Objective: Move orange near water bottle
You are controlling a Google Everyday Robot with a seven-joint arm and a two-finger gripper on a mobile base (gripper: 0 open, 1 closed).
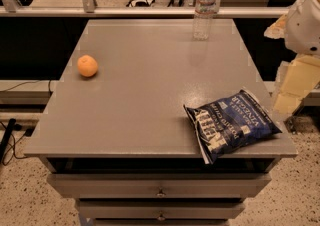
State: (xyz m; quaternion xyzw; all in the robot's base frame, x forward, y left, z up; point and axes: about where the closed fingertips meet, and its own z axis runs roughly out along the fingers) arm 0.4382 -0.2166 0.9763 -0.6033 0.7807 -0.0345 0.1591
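- Here, the gripper (292,86) hangs at the far right of the scene, just beyond the right edge of the grey table (145,95). It shows as pale, blocky shapes below the white rounded body of the arm (306,17).
- How far open the gripper is cannot be told from this view. Nothing can be seen held in it, and it touches neither the orange, the bottle nor the bag.
- The orange (87,66) sits alone on the left side of the tabletop, close to the left edge and about midway between near and far.
- The water bottle (205,7) stands upright at the far edge of the table, right of centre. It is clear and ribbed with a white cap.
- Orange and water bottle are well apart, with grey tabletop between them.
- A blue chip bag (231,127) lies flat at the near right corner, one end reaching the front edge. It is the thing nearest the gripper, yet apart from it.
- Below the tabletop, drawers (160,186) with small knobs face the camera.
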